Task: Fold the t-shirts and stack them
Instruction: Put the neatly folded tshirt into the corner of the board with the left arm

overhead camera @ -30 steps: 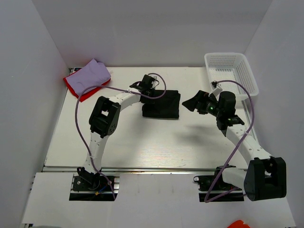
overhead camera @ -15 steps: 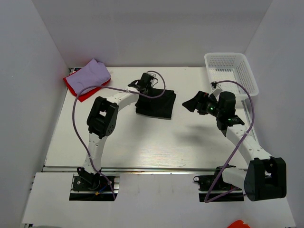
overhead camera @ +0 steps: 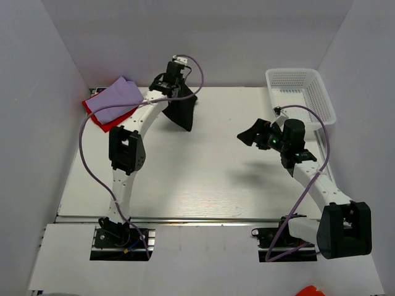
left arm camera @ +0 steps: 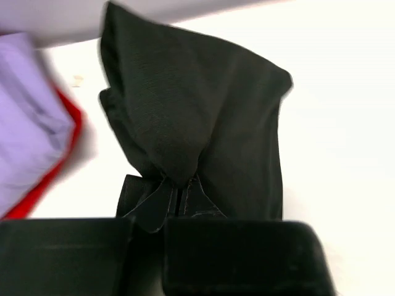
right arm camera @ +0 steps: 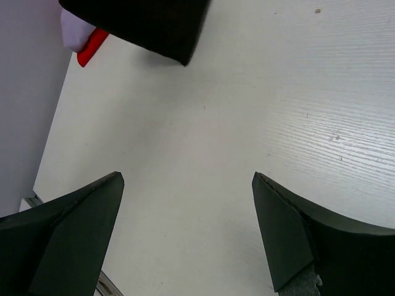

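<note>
left gripper (left arm camera: 182,192) is clamped on the folded black t-shirt (overhead camera: 182,111), which hangs from it near the far-left corner. just beside it, the lavender t-shirt (overhead camera: 117,97) lies folded on the red t-shirt (overhead camera: 100,117). right gripper (overhead camera: 249,135) hovers wide, holding nothing. by my judgement only laying the black one on the stack is left.

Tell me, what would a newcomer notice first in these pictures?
The black t-shirt draws the eye first: the left gripper is shut on it and holds it dangling over the far side of the table. Just left of it, a lavender t-shirt lies on a red t-shirt in the far left corner. The right gripper hangs wide open and empty on the right, near a white mesh basket.
</note>
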`<state>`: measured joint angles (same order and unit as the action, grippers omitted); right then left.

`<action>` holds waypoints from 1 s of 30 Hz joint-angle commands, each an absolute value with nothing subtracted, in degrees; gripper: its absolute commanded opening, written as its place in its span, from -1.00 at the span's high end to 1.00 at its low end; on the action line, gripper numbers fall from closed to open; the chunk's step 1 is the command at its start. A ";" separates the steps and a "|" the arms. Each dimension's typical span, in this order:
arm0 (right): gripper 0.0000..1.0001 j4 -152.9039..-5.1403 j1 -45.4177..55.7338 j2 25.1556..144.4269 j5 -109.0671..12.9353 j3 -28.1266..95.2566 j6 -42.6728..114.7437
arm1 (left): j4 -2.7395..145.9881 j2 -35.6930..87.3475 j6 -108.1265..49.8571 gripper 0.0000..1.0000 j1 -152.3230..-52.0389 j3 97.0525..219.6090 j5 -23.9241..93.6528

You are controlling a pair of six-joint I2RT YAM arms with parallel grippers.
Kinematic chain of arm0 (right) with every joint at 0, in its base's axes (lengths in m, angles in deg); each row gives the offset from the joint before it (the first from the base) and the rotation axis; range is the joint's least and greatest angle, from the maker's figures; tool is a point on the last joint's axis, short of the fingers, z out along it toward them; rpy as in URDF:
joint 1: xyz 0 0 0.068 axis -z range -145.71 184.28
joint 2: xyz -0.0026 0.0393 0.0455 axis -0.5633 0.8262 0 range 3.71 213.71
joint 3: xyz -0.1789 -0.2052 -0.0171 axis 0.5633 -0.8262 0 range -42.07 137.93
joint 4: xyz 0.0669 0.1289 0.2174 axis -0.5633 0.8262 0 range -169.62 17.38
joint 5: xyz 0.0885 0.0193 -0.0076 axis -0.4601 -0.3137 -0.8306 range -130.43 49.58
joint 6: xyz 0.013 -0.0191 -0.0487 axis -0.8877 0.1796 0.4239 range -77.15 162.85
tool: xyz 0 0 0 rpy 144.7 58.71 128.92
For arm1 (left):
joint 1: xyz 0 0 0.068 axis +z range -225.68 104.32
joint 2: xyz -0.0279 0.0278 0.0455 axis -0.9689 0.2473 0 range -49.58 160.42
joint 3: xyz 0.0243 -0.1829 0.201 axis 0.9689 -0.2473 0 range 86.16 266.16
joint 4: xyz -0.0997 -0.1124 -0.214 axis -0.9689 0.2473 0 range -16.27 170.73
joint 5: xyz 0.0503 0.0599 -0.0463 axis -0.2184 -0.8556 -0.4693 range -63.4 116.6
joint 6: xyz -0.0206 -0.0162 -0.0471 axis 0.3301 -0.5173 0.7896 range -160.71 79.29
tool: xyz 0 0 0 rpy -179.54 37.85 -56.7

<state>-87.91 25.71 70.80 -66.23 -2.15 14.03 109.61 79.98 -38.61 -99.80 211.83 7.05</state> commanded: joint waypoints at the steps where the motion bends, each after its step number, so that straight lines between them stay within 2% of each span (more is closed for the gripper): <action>1: -0.81 -87.79 25.94 71.04 -65.39 -0.76 15.60 | 111.00 80.58 -39.83 1.00 -95.73 215.70 6.04; 15: -0.81 -87.09 25.94 73.67 -66.97 0.56 16.22 | 101.33 79.36 -41.07 1.00 -82.55 221.16 7.79; 30: -0.81 -86.03 25.94 78.15 -69.08 3.63 17.10 | 93.42 81.11 -37.37 1.00 -73.05 221.25 13.60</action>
<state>-85.70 25.71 77.18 -67.98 0.72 15.76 97.10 81.62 -38.98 -74.82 219.72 12.01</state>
